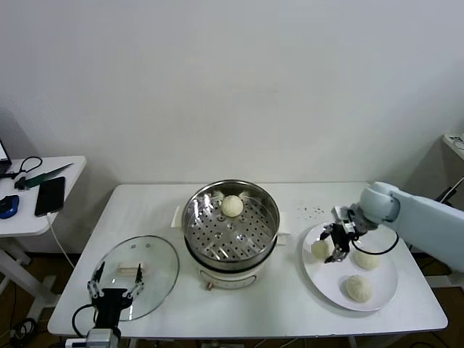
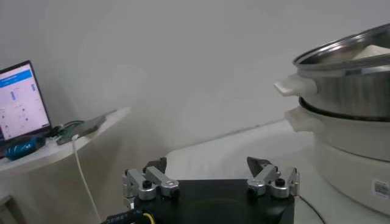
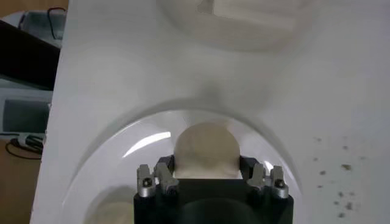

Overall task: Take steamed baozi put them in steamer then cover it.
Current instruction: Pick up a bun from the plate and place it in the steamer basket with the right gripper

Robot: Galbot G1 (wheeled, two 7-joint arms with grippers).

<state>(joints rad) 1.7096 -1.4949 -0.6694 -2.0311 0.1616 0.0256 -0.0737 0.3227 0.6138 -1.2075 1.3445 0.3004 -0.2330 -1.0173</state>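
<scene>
The steel steamer (image 1: 276, 217) stands mid-table on its white base, with one baozi (image 1: 232, 206) on the perforated tray. Two more baozi lie on the white plate (image 1: 326, 279) at the right. My right gripper (image 1: 336, 243) is just above the plate, its fingers pressed against both sides of another baozi (image 1: 320, 249). In the right wrist view that baozi (image 3: 206, 149) fills the gap of the right gripper (image 3: 206, 164). The glass cover (image 1: 156, 268) lies flat at the front left. My left gripper (image 1: 116, 274) hovers open over the cover's near edge, with nothing between its fingers (image 2: 210, 167).
The other two baozi (image 1: 367, 259) (image 1: 358, 288) sit close to the right gripper on the plate. A side table at the far left holds a phone (image 1: 49, 196), cables and a laptop (image 2: 21, 100). The steamer's side handle (image 2: 295, 85) sticks out toward the left arm.
</scene>
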